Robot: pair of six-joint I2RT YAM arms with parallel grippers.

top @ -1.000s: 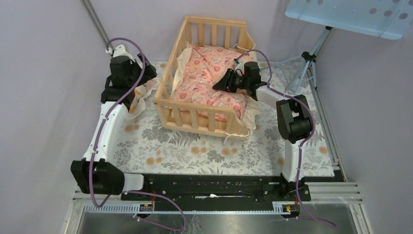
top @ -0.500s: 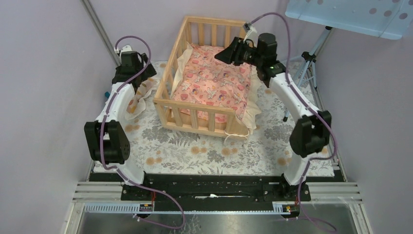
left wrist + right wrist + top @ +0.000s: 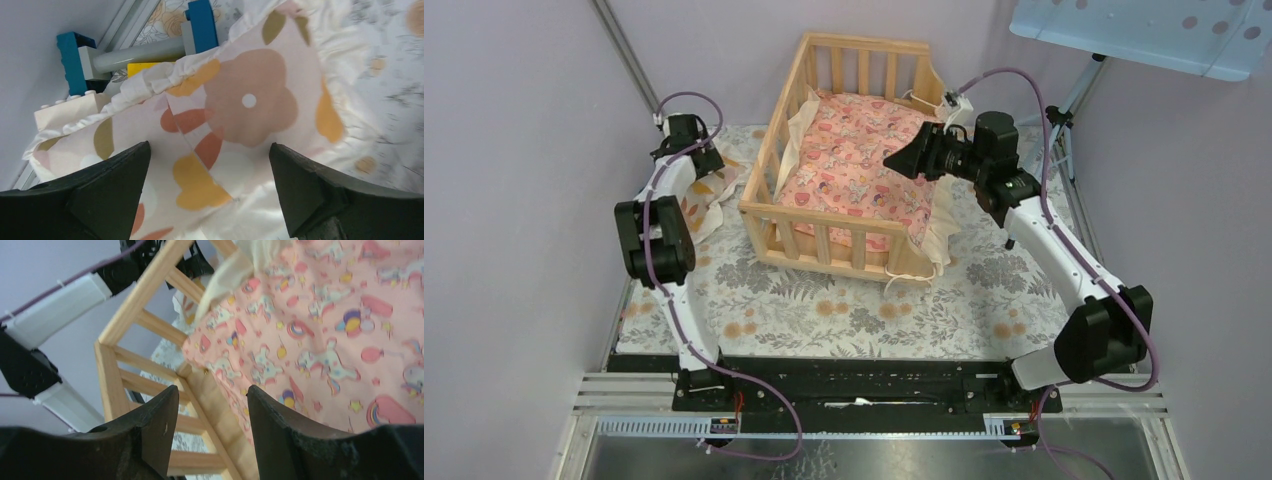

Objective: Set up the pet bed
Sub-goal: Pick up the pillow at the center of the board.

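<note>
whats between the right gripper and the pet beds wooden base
The pink cushion. It lies inside the pet bed, covering most of the base below the open right gripper. The right wrist view shows it best, and the top view agrees.

text: we read none in any view | labels, brands: we find none legible | numbers, signs: we make out none
</note>
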